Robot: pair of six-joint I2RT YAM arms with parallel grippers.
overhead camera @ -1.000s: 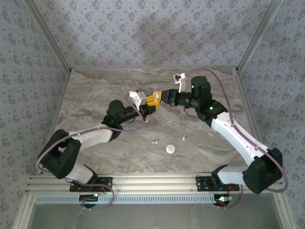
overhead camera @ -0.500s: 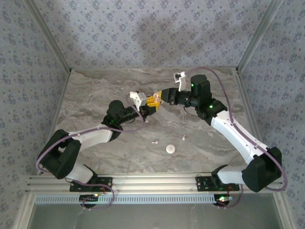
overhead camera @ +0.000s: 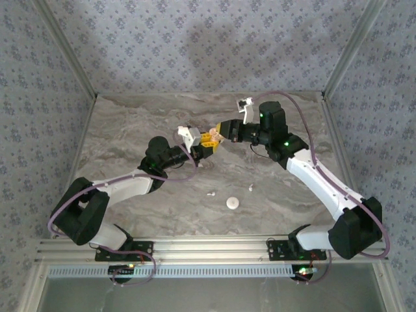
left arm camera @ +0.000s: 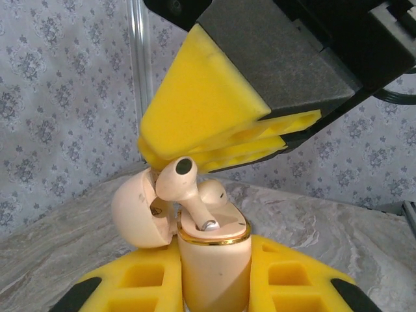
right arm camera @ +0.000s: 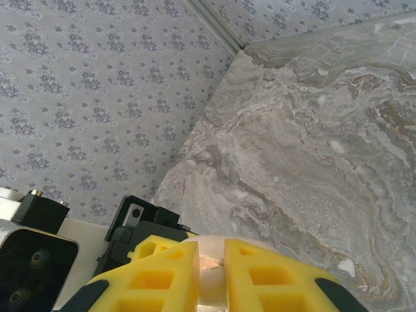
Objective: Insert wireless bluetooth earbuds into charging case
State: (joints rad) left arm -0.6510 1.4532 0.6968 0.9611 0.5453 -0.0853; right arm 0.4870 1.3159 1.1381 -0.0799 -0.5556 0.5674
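A cream charging case point(left arm camera: 214, 273) with a gold rim stands upright, my left gripper point(left arm camera: 213, 289) shut on its body. Its lid point(left arm camera: 136, 211) hangs open to the left. One earbud point(left arm camera: 213, 192) sits in the far slot. A second earbud point(left arm camera: 179, 179) tilts with its stem tip in the near slot, and my right gripper point(left arm camera: 162, 156) is just above and behind its bud. In the right wrist view the right gripper's fingers stand slightly apart, with the cream case beyond them. From above, the left gripper point(overhead camera: 203, 144) and right gripper point(overhead camera: 216, 133) meet over the middle of the table.
Two tiny white earbud pieces point(overhead camera: 211, 193) point(overhead camera: 251, 188) and a small round white disc point(overhead camera: 233, 203) lie on the marble table point(overhead camera: 130, 130) nearer the bases. Patterned walls close in the back and both sides.
The right gripper has edged slightly left towards the case. The left gripper and case have barely moved.
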